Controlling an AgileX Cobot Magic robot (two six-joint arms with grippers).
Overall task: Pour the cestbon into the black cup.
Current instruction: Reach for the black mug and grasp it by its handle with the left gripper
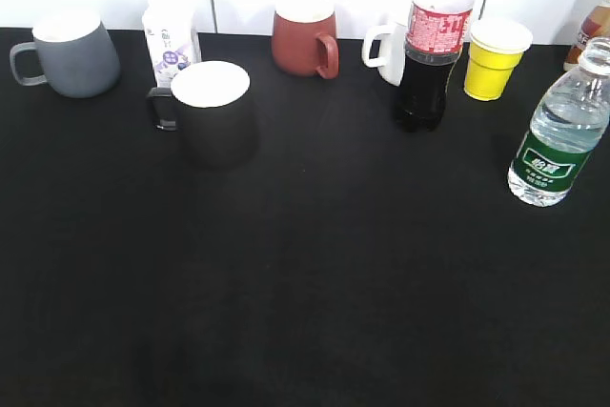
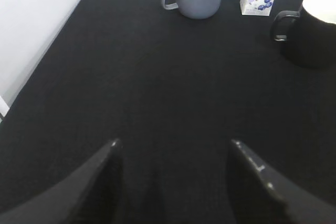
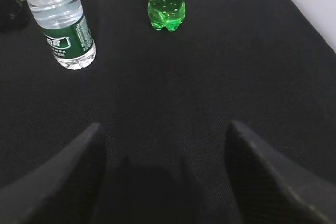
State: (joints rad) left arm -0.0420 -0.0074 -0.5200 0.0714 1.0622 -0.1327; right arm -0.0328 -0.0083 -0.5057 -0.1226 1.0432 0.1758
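The cestbon (image 1: 562, 131), a clear water bottle with a green label, stands upright at the right of the black table; it also shows in the right wrist view (image 3: 60, 22), far left. The black cup (image 1: 213, 111), white inside with its handle to the left, stands left of centre; it also shows in the left wrist view (image 2: 313, 30), upper right. My left gripper (image 2: 173, 142) is open and empty, well short of the cup. My right gripper (image 3: 164, 125) is open and empty, near and right of the cestbon. Neither gripper shows in the exterior view.
Along the back stand a grey mug (image 1: 69, 52), a small white carton (image 1: 170, 43), a brick-red mug (image 1: 303, 40), a white mug (image 1: 386, 50), a dark cola bottle (image 1: 427, 64) and a yellow cup (image 1: 496, 57). A green bottle (image 3: 166, 1) stands right of the cestbon.
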